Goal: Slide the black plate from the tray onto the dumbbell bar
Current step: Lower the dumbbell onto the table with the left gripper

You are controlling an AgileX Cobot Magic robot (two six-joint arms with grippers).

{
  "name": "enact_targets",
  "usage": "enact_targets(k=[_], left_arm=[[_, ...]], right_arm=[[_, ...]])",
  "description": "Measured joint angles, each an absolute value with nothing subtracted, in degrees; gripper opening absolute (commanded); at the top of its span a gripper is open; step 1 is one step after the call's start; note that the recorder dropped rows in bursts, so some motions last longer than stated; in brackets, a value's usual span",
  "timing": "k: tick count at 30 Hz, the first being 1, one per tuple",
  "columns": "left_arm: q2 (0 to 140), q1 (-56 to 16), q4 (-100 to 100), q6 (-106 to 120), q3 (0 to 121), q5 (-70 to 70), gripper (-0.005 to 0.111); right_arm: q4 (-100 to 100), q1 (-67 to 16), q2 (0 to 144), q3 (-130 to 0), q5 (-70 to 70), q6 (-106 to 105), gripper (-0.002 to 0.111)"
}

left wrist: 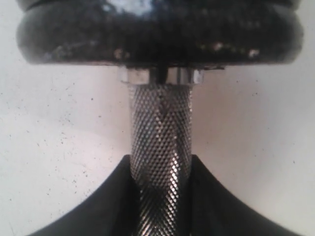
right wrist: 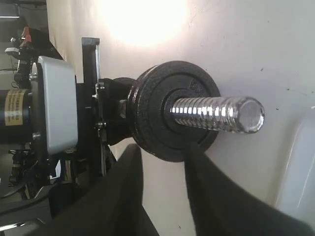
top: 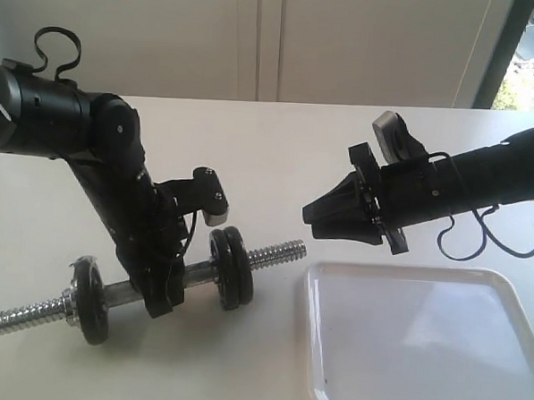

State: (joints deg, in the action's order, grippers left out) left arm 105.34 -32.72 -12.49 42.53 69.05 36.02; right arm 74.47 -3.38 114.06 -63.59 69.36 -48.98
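Note:
The dumbbell bar (top: 137, 292) lies across the table, and my left gripper (top: 165, 293) is shut on its knurled middle (left wrist: 160, 142). Two black discs sit side by side on the bar's right half. The outer one is the black plate (top: 241, 272), seen face-on in the right wrist view (right wrist: 152, 110) with the threaded bar end (right wrist: 216, 113) poking through it. A third disc (top: 90, 300) sits on the left half. My right gripper (top: 313, 216) hangs open and empty, a short way from the threaded end (top: 278, 253), and its fingers (right wrist: 206, 196) are clear of the plate. The white tray (top: 420, 351) holds nothing.
The tray lies at the front right, close to the table's near edge. Loose black cables (top: 480, 234) hang under the right arm. A wall and a window (top: 526, 43) stand behind the white table (top: 279, 138).

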Motion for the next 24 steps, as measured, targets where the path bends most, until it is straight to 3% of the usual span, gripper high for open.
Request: enact_targets(k=[12,15,20,24], left_arm=[[105.56,-32.72,-12.61,42.33,69.16,35.63,0.003],[105.56,-32.72,-12.61,42.33,69.16,35.84,0.021],[105.19,-32.72,-13.62,42.33,69.58,36.19,0.060],[103.81,-32.72,-15.20,42.33,70.77,35.79,0.066]], right_arm=[[74.58,-3.38,114.06,-64.48,69.46,-48.98,0.007],[74.58,-3.38,114.06,-64.48,69.46,-48.98,0.007],[75.20,-3.38,114.06,-64.48,69.46,-48.98,0.007],[75.75,-3.38,114.06,-64.48,69.46,-48.98,0.007]])
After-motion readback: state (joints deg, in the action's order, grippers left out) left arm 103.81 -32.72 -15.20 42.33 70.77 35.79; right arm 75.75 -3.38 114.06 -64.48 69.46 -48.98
